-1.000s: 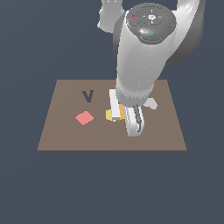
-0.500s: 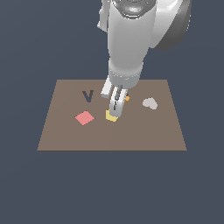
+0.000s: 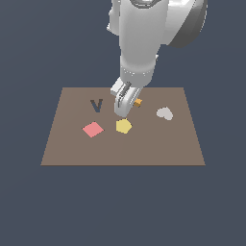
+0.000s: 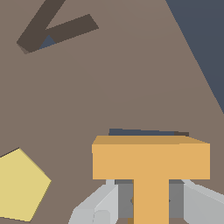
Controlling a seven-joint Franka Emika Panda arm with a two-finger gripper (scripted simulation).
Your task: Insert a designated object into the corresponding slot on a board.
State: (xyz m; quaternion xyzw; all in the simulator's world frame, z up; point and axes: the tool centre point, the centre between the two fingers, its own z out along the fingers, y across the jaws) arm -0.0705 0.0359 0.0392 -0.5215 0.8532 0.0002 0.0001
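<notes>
My gripper (image 3: 122,110) hangs low over the middle of the brown board (image 3: 158,144). It is shut on the orange T-shaped block (image 3: 138,102), of which only a corner shows in the exterior view. In the wrist view the T block (image 4: 151,159) sits with its stem between my fingers (image 4: 98,205), just above the board (image 4: 131,78). A thin strip of the dark navy slot (image 4: 140,131) shows right behind the T's crossbar; the T covers the rest. In the exterior view the gripper hides the slot.
A dark V-shaped cutout (image 3: 97,105) (image 4: 48,28) lies to the exterior view's left of the gripper. A yellow pentagon (image 3: 123,126) (image 4: 19,186) lies just in front of it, a pink square (image 3: 93,129) further left, a whitish piece (image 3: 165,113) to the right.
The arm has swung from the board's front right toward its middle and back, carrying the orange T with it. The yellow pentagon is now uncovered.
</notes>
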